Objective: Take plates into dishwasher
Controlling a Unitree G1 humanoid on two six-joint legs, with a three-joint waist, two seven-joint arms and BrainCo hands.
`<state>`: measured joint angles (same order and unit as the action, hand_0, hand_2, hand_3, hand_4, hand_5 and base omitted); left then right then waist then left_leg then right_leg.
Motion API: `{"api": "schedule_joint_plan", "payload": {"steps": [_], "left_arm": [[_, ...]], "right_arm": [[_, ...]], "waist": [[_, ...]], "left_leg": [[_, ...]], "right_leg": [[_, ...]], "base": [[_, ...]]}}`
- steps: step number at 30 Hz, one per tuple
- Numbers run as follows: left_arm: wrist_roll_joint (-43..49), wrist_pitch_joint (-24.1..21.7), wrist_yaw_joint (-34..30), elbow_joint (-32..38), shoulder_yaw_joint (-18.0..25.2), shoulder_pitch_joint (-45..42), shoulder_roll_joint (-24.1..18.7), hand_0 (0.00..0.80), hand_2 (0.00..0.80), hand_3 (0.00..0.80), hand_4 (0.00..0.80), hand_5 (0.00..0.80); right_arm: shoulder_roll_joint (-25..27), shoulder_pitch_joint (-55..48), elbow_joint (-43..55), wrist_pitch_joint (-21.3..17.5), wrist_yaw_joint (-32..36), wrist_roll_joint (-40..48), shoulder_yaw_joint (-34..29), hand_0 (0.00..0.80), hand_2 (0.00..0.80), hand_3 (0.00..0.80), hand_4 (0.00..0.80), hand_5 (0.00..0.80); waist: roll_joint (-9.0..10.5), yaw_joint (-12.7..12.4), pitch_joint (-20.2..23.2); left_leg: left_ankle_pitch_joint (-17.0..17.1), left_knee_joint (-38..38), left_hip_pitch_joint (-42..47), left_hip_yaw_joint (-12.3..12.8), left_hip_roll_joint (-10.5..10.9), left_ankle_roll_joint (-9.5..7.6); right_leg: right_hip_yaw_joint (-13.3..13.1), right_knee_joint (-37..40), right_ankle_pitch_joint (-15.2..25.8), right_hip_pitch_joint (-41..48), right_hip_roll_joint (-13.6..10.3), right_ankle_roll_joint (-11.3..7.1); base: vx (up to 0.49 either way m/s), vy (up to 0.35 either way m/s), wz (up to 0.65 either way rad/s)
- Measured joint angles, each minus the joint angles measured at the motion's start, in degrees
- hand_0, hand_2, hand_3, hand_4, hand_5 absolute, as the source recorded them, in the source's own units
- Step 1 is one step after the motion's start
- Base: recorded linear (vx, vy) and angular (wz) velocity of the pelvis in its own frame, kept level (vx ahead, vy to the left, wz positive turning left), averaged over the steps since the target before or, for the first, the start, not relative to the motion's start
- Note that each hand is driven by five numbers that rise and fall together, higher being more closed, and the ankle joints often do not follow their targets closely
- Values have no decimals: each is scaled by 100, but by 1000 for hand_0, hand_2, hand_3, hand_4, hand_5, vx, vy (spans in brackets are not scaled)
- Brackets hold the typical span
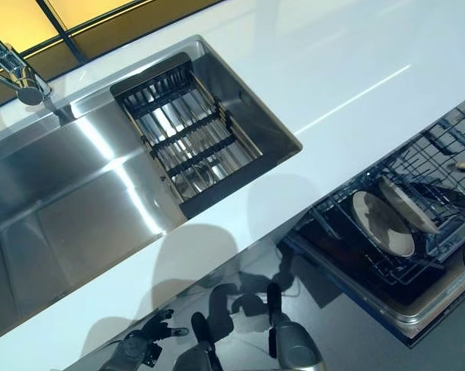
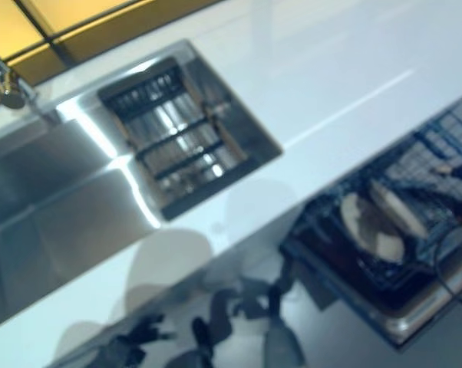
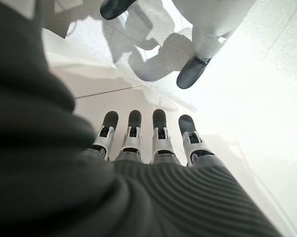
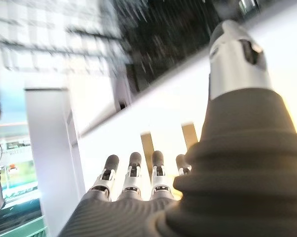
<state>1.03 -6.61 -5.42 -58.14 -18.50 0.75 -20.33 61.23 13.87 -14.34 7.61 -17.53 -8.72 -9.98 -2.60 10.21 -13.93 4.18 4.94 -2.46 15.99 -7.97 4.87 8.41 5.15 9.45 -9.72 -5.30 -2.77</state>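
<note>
Two round pale plates, one in front (image 1: 381, 224) and one behind (image 1: 406, 205), stand on edge in the pulled-out dishwasher rack (image 1: 418, 166) at the lower right. My left hand (image 1: 142, 345) hangs low below the counter's front edge, open and empty; its wrist view shows straight fingers (image 3: 158, 131) over the floor. My right hand (image 4: 138, 190) shows at the far right edge of both eye views and in its own wrist view, fingers straight and holding nothing, away from the plates. A dark wire dish rack (image 1: 188, 131) sits in the sink and I see no plate in it.
A white counter (image 1: 348, 69) runs across the view with a steel sink (image 1: 70, 201) set in it and a tap (image 1: 16, 73) at the far left. The dishwasher's open door (image 1: 406, 313) sticks out below the counter at the right.
</note>
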Motion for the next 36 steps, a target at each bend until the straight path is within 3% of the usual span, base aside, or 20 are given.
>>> {"api": "schedule_joint_plan", "payload": {"steps": [3,7,15,23,36], "left_arm": [[1,-8,5,-192,-1,-7,93,0,0,0,0,0],[-1,-37,7,-367,-5,-8,185,0,0,0,0,0],[-2,-42,-2,-550,-118,-29,292,0,0,0,0,0],[-4,-40,-36,-545,-372,33,371,0,0,0,0,0],[-12,-67,-178,-333,-661,223,591,0,0,0,0,0]], "right_arm": [[-496,-527,194,-29,-306,560,-412,0,0,0,0,0],[-920,-1006,123,-55,-465,1331,-594,0,0,0,0,0],[-1354,-1418,-1250,-336,-561,2567,-962,0,0,0,0,0],[-1742,-1439,-2647,-595,-523,3536,-1013,0,0,0,0,0],[-1914,-1040,-4144,-1027,527,4175,-969,0,0,0,0,0]], "waist": [[93,33,217],[113,269,315],[-135,477,488],[-465,492,511],[-1316,469,-49]], "left_leg": [[-53,4,88,104,-40,73],[-78,26,140,153,-44,102],[-101,31,220,278,-107,113],[-110,34,175,372,-129,125],[-140,12,73,441,-94,156]], "right_leg": [[-74,1,-10,35,45,15],[-147,1,-9,56,53,11],[-243,2,-26,68,114,41],[-255,-3,-42,-38,122,73],[-248,-1,-43,-198,92,71]], "base": [[14,53,-16],[20,48,-8],[4,42,-7],[-35,26,-5],[-44,13,-4]]}}
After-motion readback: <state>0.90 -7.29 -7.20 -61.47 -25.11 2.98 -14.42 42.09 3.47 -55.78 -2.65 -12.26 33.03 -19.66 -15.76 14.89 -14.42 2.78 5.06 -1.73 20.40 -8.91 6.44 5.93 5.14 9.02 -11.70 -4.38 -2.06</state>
